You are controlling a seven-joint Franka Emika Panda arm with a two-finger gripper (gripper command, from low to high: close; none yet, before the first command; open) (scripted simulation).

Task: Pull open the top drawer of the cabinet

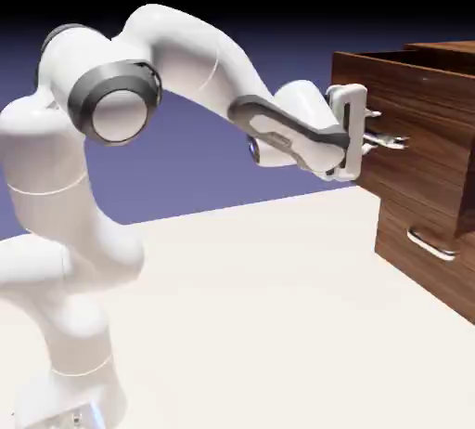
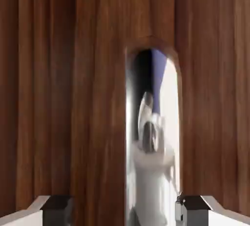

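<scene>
A white robot arm reaches right to a large dark brown wood-grain cabinet. Its top drawer, a walnut-grain box, already juts out left past the lower drawer. The two-finger gripper points right at the drawer front, straddling the curved silver bar handle, which runs lengthwise between the partly spread fingertips. They do not pinch the handle yet.

Silver handle against walnut drawer front, between 2 grey fingertips.
</scene>
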